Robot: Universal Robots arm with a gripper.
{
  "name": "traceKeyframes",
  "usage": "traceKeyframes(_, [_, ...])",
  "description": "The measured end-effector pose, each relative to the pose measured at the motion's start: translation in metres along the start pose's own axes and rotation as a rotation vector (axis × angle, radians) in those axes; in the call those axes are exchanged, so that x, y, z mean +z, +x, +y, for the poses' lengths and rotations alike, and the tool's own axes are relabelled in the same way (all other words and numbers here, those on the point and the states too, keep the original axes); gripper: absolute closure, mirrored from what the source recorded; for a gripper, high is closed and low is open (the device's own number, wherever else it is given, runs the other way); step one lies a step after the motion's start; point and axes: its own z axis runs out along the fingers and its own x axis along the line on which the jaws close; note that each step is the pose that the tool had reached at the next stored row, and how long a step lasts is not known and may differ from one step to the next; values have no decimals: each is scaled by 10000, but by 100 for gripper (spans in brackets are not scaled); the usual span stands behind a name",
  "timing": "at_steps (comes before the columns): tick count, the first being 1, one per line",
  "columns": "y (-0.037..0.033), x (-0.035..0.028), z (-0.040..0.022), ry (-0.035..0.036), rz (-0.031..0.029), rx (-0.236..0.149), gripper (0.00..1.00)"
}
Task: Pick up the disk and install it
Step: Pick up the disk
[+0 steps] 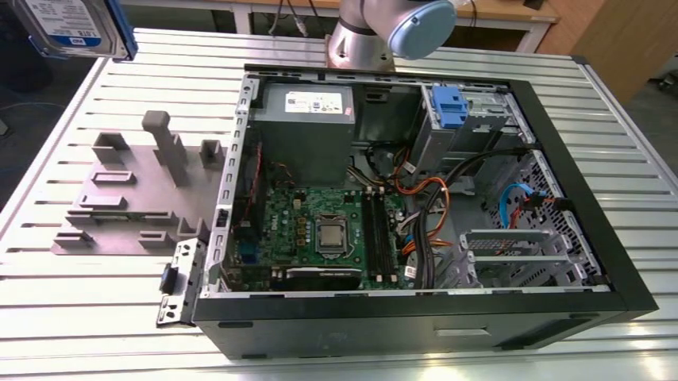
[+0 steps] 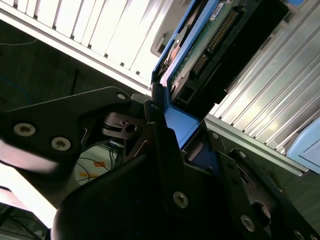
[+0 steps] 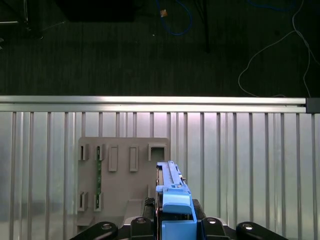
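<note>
The disk (image 1: 72, 28), silver with a white-and-blue label and a blue carrier frame, hangs high above the table's far corner at the exterior view's left. In the first wrist view I see the disk (image 3: 172, 192) edge-on, its blue frame standing between my black fingers. My gripper (image 3: 175, 226) is shut on it. In the second wrist view the disk (image 2: 205, 47) shows its green circuit board and connectors, with my gripper (image 2: 167, 127) clamped on the blue frame's end.
An open computer case (image 1: 593, 238) lies on the slatted metal table (image 1: 85, 317), with a drive bay and blue latch (image 1: 449, 107) and a grey power supply (image 1: 307, 107) inside. A grey fixture plate (image 1: 127, 198) stands beside the case; the fixture plate (image 3: 125, 170) lies below the disk.
</note>
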Motion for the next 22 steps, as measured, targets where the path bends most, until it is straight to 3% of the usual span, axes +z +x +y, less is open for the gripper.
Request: traceKeyframes(22, [-2,-2,-86,-2,0,0,64])
